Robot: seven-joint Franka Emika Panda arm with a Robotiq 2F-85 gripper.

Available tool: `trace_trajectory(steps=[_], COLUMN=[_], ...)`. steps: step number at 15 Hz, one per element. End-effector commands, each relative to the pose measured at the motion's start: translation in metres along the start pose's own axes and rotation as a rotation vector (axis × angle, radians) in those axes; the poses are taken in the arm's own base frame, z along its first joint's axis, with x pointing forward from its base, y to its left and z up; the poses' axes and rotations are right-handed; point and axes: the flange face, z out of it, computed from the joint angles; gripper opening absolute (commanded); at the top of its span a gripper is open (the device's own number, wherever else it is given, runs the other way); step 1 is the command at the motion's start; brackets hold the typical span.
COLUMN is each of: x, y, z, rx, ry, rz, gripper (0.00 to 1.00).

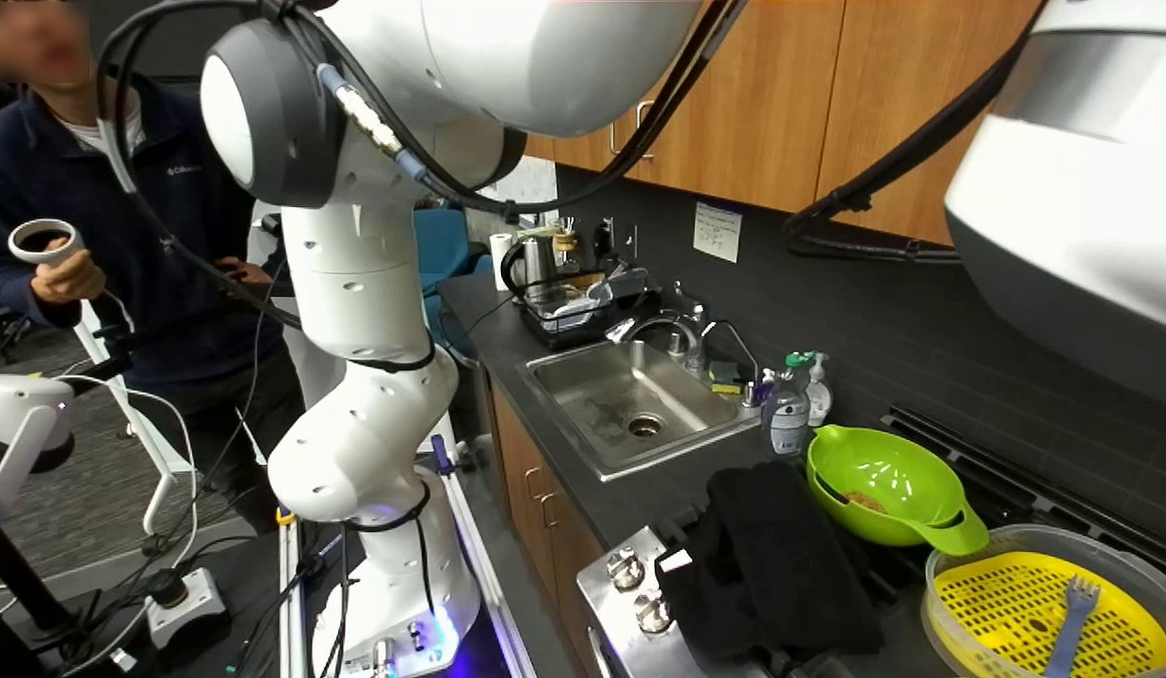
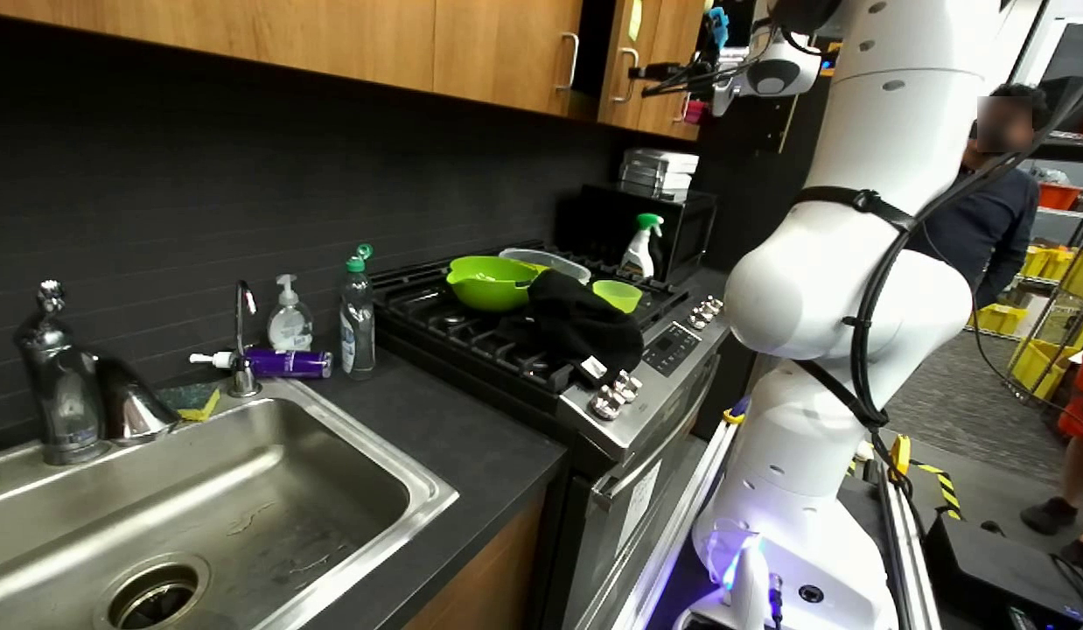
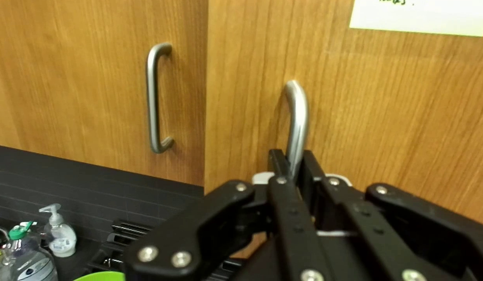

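Observation:
My gripper (image 3: 293, 156) is at a wooden wall-cabinet door (image 3: 382, 117). Its two black fingers are close together around the lower part of that door's curved metal handle (image 3: 298, 117). The handle's lower end is hidden behind the fingers. A paper note (image 3: 421, 17) is on the door. The neighbouring door (image 3: 89, 86) on the left has its own handle (image 3: 151, 97), which is not held. In an exterior view the gripper (image 2: 642, 73) is at the handle, and the held door (image 2: 657, 44) stands ajar with a dark gap beside it. The gripper is out of view in an exterior view.
Below are a stove with a green bowl (image 1: 884, 471), a clear tub with a yellow strainer (image 1: 1007, 603), a blue fork (image 1: 1073, 626) and a black cloth (image 1: 771, 565). Soap bottles (image 2: 358, 315) stand beside a sink (image 2: 419, 490). A person (image 1: 150, 188) stands near the arm.

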Motion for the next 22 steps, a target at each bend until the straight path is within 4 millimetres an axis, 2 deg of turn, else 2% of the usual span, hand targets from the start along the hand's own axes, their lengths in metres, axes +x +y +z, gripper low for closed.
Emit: trace_trajectory(steps=[1, 5, 22], x=[0.001, 0.003, 0.004], y=[-0.006, -0.005, 0.0], z=[-0.049, -0.06, -0.067], rx=[0.111, 0.132, 0.166], ry=[0.039, 0.051, 0.048], rz=[-0.032, -0.027, -0.009], gripper=[0.03, 0.03, 0.03])
